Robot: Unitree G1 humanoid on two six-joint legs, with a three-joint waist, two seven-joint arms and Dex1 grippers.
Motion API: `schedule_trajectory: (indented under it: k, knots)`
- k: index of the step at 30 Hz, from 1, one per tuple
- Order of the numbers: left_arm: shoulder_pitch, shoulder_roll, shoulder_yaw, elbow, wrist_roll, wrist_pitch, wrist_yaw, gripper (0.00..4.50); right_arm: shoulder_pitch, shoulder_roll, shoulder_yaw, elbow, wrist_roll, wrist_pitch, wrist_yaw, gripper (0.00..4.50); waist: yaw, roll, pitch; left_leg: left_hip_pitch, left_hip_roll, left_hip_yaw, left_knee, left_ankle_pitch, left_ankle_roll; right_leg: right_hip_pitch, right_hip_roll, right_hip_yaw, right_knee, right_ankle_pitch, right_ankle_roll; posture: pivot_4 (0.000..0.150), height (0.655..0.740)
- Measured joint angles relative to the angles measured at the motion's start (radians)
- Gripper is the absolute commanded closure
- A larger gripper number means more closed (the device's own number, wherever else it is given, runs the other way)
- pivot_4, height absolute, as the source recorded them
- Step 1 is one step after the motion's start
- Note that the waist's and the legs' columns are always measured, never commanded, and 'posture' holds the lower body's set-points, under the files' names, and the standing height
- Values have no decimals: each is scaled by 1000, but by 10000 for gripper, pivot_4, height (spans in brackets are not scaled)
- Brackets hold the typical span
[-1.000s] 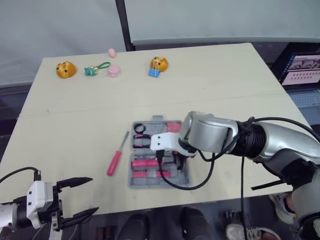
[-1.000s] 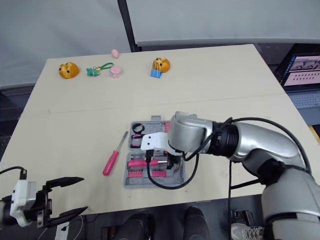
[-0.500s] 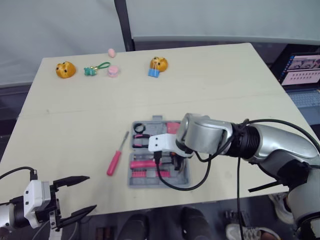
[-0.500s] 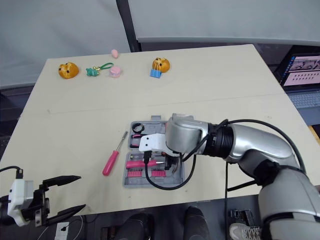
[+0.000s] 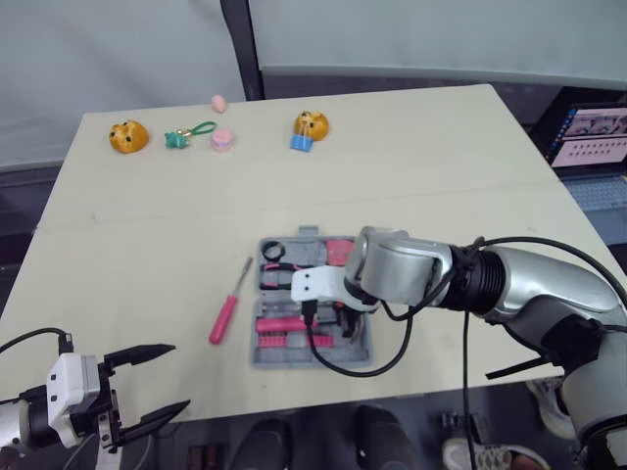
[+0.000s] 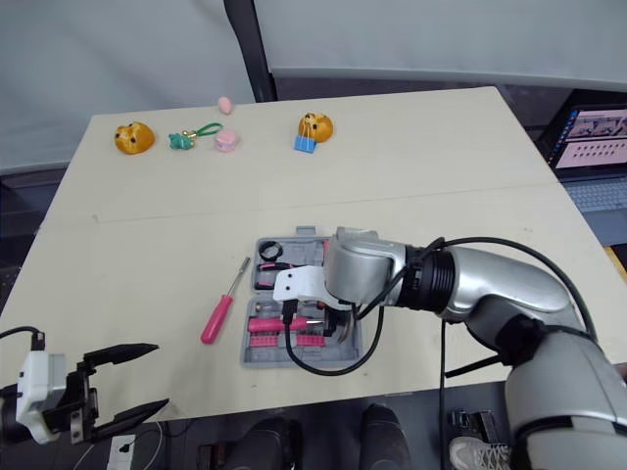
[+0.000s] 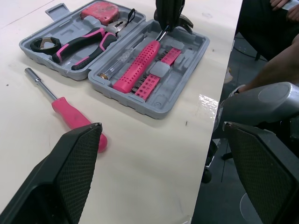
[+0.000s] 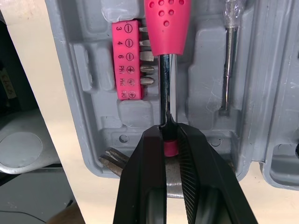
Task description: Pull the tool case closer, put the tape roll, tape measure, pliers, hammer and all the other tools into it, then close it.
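Right gripper is clamped on the hammer, on the shaft next to the head. The hammer lies in the near half of the open tool case, long axis along the case, pink grip toward my left. I judge it not seated; the fingers hide only part of the head. Pink screwdriver lies on the table just left of the case. Left gripper, spread and empty, is the nearer arm.

Silver arm, black right end effector
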Motion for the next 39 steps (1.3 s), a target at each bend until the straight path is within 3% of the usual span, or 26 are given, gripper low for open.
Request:
schedule_trajectory:
  k: [1, 4, 12, 18, 21, 24, 32, 39]
  knots:
    - [0, 0, 0, 0, 0, 0, 0, 0, 0, 0, 0, 0, 0, -1, 0, 34760, 0, 0, 0, 0, 0, 0, 0, 0, 0, 0, 0, 0, 0, 0, 0, 1500, 7121]
    - [0, 0, 0, 0, 0, -1, 0, 0, 0, 1, -1, 0, 3, 3, 1, 22774, 0, 0, 0, 0, 0, 0, 0, 0, 0, 0, 0, 0, 0, 0, 0, 1500, 7121]
    - [-30, 4, -13, 4, 0, 0, -3, 0, -39, -39, -127, -80, 75, 75, 51, 22774, 2, -1, 0, 0, 0, 0, 0, 0, 0, 0, 0, 0, 0, 0, 0, 1500, 7121]
    - [-40, 10, -17, 3, -3, 17, -2, 0, 180, -95, -401, -166, 142, 79, 21, 22774, 6, -6, -4, 0, 0, 0, 0, 0, 1, 1, 0, -1, 0, 2, -2, 1500, 7121]
    - [-38, 12, -17, 2, -4, 25, -2, 0, 312, -92, -527, -185, 150, 26, -18, 31038, 6, -7, -4, 0, 0, 2, 1, 0, 1, 1, 0, -1, 0, 2, -2, 1500, 7121]
    - [-42, 13, -15, -1, -9, 35, 0, 0, 488, -55, -679, -212, 148, -95, -75, 44761, 7, -9, -5, 1, 1, 3, 1, 0, 0, 2, 1, -2, 0, 2, -2, 1500, 7121]
    - [-64, 15, -12, -1, -25, 64, 2, 0, 738, 16, -788, -231, 78, -434, -157, 44761, 6, -9, -5, 3, 1, 5, 0, 0, 0, 2, 1, -2, 0, 2, -2, 1500, 7121]
    - [-101, 15, -16, 0, -31, 76, 2, 0, 816, 41, -786, -118, -10, -664, -154, 44761, 6, -10, -6, 4, 1, 4, 0, 0, 0, 3, 1, -2, 0, 2, -2, 1500, 7121]
